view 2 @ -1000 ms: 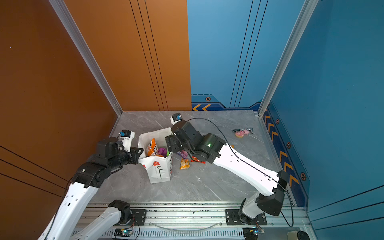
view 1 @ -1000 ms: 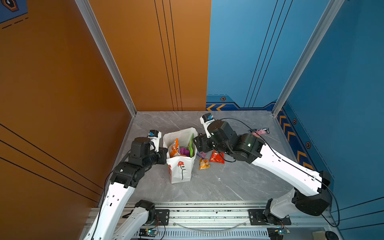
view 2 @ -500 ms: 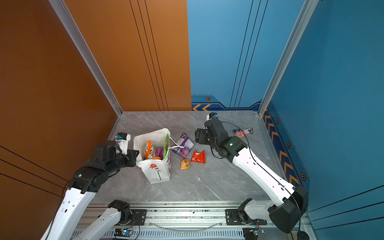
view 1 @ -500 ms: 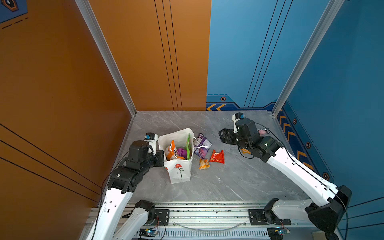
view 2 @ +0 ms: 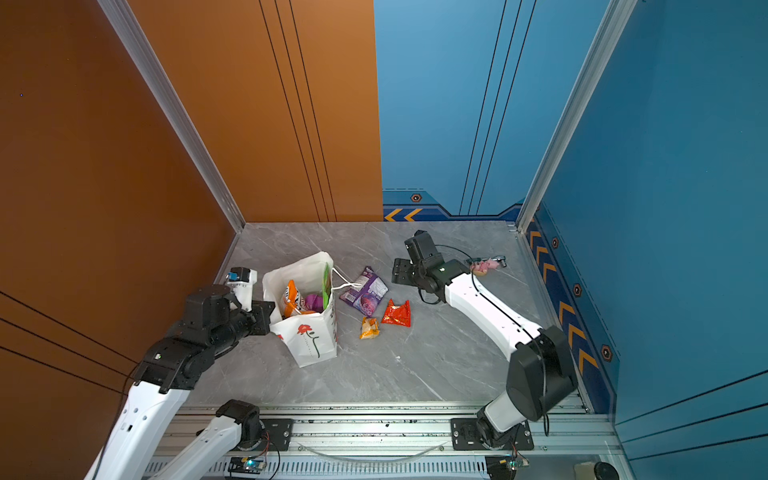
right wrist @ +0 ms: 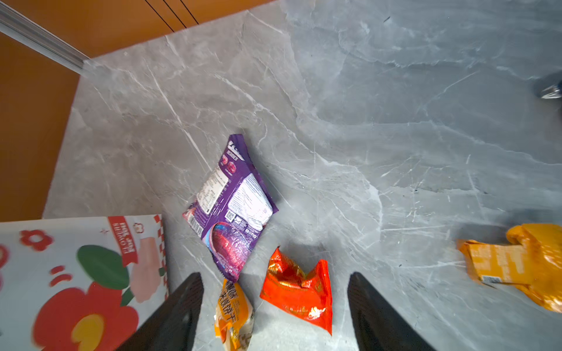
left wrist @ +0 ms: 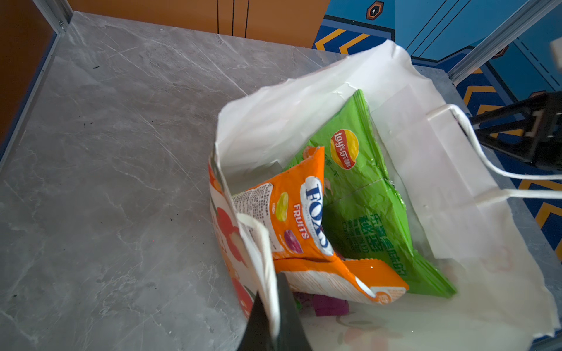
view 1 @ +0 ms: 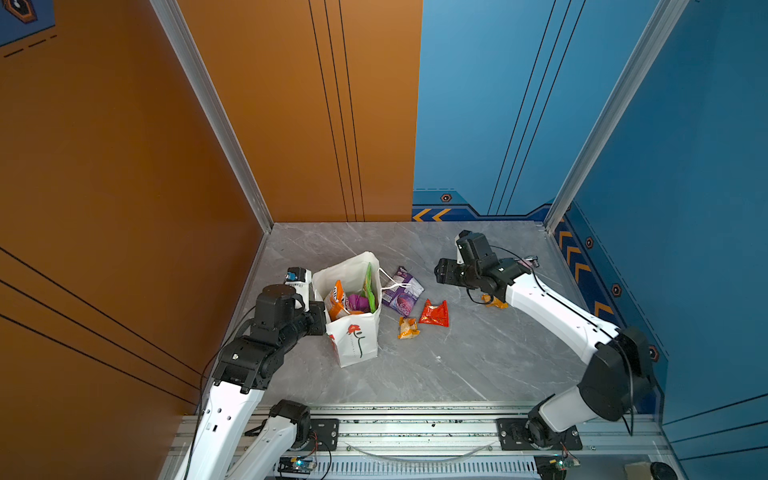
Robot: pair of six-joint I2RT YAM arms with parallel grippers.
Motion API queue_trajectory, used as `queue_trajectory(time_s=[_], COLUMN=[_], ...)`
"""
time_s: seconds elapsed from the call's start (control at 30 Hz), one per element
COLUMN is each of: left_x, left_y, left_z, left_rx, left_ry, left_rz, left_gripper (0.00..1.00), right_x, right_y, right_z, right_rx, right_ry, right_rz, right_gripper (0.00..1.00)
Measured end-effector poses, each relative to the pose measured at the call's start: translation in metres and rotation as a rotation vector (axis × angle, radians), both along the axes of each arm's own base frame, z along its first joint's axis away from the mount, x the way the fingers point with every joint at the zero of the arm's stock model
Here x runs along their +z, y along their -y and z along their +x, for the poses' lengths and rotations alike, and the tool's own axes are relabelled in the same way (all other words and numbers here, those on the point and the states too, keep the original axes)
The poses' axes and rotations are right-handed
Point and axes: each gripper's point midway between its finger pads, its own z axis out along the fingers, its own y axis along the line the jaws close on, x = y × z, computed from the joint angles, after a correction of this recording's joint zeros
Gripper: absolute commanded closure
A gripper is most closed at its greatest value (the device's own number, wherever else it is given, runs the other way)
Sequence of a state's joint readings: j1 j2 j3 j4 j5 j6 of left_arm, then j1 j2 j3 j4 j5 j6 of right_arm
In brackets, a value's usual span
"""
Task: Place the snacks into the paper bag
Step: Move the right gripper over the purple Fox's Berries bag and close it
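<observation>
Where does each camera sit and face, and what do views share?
Top views: high over the front rail, facing down; left arm, right arm, paper bag.
Left wrist: on the left arm, looks into the bag: green packet, orange packet; left pincer shut on rim.
Right wrist: on the right arm, looks down at table; open right pincer frames red packet.
Shared: top and right wrist views show the purple packet.

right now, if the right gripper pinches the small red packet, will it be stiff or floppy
Probably floppy: the small red packet is crumpled film with a peaked, folded top, so it should buckle in a pinch. Small and thin, so likely light; its glossy skin may slip.
</observation>
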State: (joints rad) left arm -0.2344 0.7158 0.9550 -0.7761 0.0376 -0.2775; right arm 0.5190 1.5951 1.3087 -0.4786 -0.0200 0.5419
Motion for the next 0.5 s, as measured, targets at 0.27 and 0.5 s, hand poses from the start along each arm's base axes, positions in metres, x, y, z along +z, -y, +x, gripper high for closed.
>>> queue_trajectory(time_s=[0.27, 0.5], left_x=[-0.001, -0.001], left_y=[0.000, -0.002], left_z=[0.000, 0.000], left_rx=[0.001, 0.008], left_ry=[-0.001, 0.000], left_rz=[0.001, 0.006], left_gripper=[1.00, 1.00], right_x=[-0.030, -0.058], right_y=[-0.035, -0.061], right_z=[0.034, 0.055], right_rx=[0.093, 0.178], right_ry=[-0.077, -0.142], right_rz=[0.000, -0.012], right_gripper=[0.24, 0.26])
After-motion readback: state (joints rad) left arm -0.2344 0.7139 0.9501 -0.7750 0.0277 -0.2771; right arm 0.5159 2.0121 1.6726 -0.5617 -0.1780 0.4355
